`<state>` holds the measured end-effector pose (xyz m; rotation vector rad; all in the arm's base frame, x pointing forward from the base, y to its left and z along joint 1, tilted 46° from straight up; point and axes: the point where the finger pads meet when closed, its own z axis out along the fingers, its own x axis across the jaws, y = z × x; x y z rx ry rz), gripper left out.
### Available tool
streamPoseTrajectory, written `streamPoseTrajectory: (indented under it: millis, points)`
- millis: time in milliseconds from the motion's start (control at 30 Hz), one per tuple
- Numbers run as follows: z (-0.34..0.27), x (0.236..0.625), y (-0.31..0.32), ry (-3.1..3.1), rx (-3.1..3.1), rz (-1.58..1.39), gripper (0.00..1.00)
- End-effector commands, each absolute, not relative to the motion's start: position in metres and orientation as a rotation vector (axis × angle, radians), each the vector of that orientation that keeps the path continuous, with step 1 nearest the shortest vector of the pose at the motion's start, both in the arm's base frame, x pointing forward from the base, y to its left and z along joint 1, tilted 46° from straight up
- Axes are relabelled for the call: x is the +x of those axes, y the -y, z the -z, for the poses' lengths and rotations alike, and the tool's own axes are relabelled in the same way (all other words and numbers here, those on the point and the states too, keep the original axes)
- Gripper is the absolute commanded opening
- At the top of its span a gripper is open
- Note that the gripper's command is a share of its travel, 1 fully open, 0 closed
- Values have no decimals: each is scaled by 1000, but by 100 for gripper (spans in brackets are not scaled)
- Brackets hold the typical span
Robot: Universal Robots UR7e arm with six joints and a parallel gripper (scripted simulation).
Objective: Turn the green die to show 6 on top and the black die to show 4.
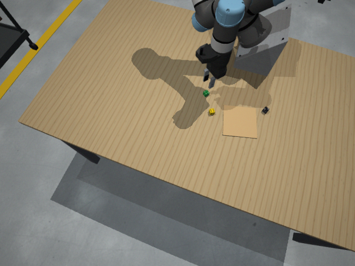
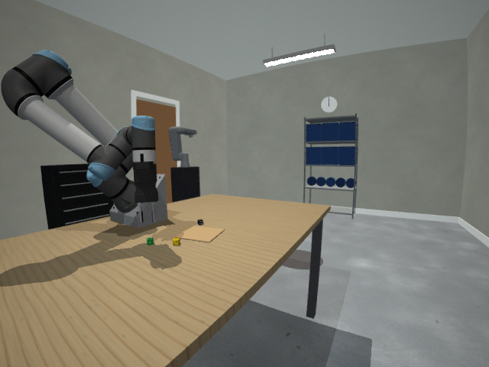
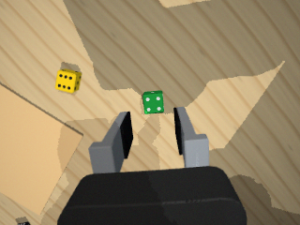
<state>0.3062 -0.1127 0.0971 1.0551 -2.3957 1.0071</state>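
Note:
The green die (image 1: 206, 93) (image 2: 150, 241) (image 3: 153, 102) lies on the bare wooden table, left of the tan mat (image 1: 240, 123) (image 2: 203, 232) (image 3: 28, 155). My gripper (image 1: 208, 82) (image 3: 153, 123) is open part way and empty. It hangs a little above the table, with the green die just ahead of its fingertips and not between them. The yellow die (image 1: 212, 111) (image 2: 176, 241) (image 3: 67, 81) lies on the table close to the mat's left edge. The black die (image 1: 265, 110) (image 2: 200, 222) (image 3: 24, 223) lies on the table just off the mat's far right corner. No die is on the mat.
The arm's grey base mount (image 1: 263, 57) (image 2: 137, 215) stands at the back of the table, behind the dice. The arm's shadow falls across the table around the green die. The table's edges are far from the dice.

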Motion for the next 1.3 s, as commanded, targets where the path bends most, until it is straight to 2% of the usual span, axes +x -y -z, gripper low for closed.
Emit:
streamPoseTrajectory:
  millis: [0, 1267]
  points:
    - [-97, 306, 113, 2396, 1055, -1008, 70]
    - [-79, 306, 131, 2396, 1055, -1008, 70]
